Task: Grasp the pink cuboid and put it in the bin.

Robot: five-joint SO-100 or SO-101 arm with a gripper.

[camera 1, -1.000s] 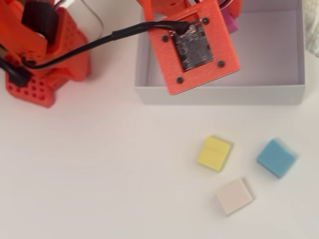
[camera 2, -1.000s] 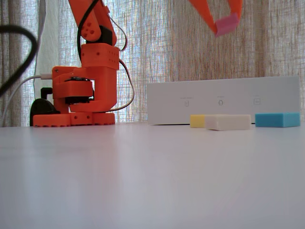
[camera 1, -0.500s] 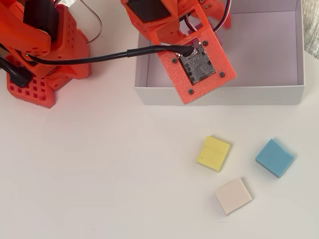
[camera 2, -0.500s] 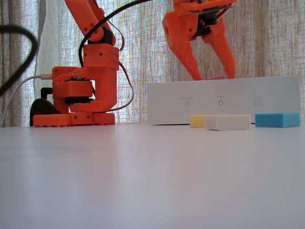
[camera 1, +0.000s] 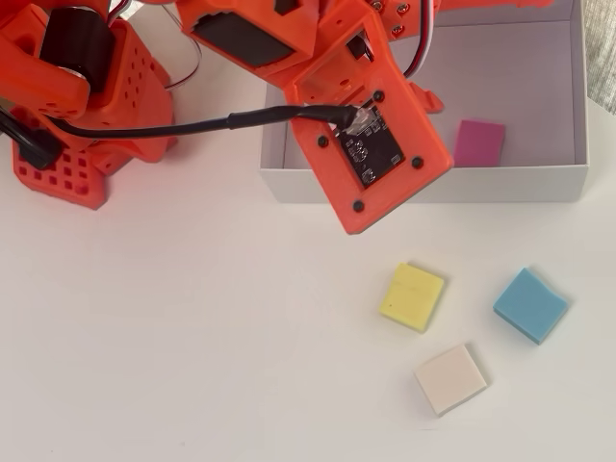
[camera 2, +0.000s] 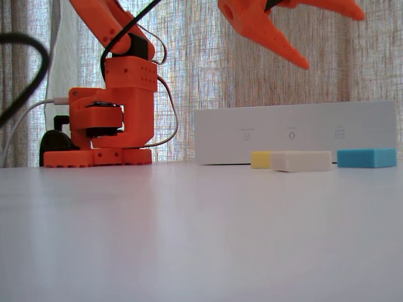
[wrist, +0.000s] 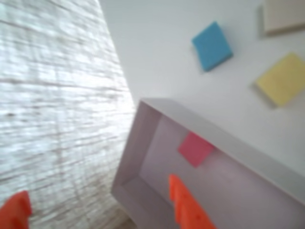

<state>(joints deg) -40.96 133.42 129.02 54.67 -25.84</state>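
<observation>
While the arm hung raised above the bin [camera 1: 423, 185], the pink cuboid [camera 1: 478, 142] was seen lying flat on the bin's floor in the overhead view, near the front wall and toward the right, touching nothing orange. The same was shown in the wrist view: cuboid [wrist: 195, 149] on the pale floor, apart from the fingers [wrist: 186, 207].

A change was noted vs. the earlier fixed pics: 1 s before, the block was carried pinched high above the box; 0.5 s before, the gripper was lowered to the rim w/ a sliver of pink just showing; now the gripper [camera 2: 327, 34] was lifted clear, fingers spread wide and empty. The release was thus judged done and the block delivered, so the task was taken as essentially complete, w/ only the arm's retreat left.

The yellow block [camera 1: 412, 296], cream block [camera 1: 450, 379] and blue block [camera 1: 530, 305] were left on the tabletop [camera 1: 192, 366] outside the bin, in front of its wall. From the low fixed view the cuboid itself was hidden behind the bin wall [camera 2: 296, 133].
</observation>
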